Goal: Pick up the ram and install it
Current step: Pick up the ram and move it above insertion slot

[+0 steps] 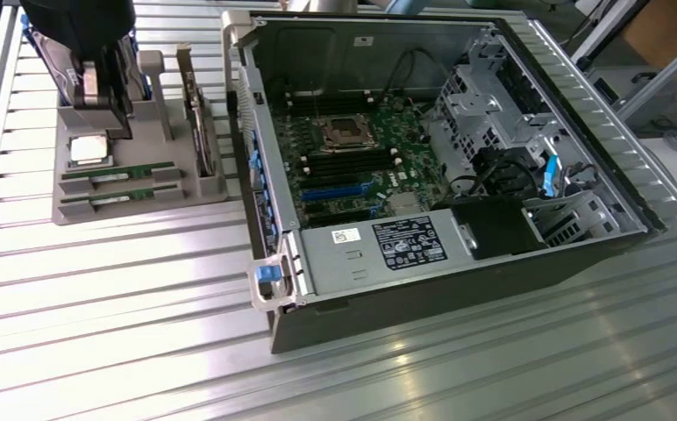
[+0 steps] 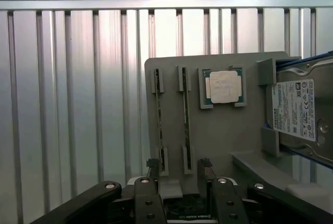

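Two ram sticks stand on edge in slots of a grey holder [image 2: 218,130]; from the wrist they are thin green strips, one ram stick [image 2: 158,125] beside the other ram stick [image 2: 185,125]. In the exterior view the same ram sticks [image 1: 117,175] [image 1: 117,200] lie at the holder's [image 1: 139,210] near end. My gripper [image 2: 178,169] hangs above the holder, open, holding nothing, its black fingertips [image 2: 152,168] apart over the sticks' end. In the exterior view the gripper [image 1: 103,105] is at the upper left, over the holder.
A square silver processor [image 2: 223,86] and a grey hard drive [image 2: 299,109] with a white label share the holder. An open computer case [image 1: 619,193] lies to the exterior view's right, with its motherboard [image 1: 351,162] and grey power supply [image 1: 397,246] exposed. The ribbed aluminium table [image 1: 139,307] surrounds everything.
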`<state>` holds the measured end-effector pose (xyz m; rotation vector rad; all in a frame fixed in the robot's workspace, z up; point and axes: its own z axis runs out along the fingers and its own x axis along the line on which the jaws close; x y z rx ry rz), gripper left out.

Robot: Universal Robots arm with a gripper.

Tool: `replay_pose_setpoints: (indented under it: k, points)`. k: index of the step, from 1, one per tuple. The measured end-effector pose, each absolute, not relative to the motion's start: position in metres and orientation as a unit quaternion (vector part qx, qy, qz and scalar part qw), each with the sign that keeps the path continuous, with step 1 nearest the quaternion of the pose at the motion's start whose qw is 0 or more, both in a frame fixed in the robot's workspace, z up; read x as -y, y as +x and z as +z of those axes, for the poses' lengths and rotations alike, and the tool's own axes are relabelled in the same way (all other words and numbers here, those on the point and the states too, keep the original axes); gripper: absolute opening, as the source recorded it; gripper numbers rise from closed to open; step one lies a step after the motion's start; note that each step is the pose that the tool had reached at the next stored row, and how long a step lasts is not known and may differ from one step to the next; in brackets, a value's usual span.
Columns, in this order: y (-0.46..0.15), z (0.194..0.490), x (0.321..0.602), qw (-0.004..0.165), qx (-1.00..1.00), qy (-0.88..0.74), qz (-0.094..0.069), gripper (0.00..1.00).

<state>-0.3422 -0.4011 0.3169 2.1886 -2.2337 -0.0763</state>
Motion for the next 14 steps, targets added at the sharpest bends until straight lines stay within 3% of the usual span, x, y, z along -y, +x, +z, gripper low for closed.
replay_pose_setpoints:
  k: [14]
  points:
    - [-0.3422,0.307,0.4016,0.007,0.714,0.7,-0.024,0.42]
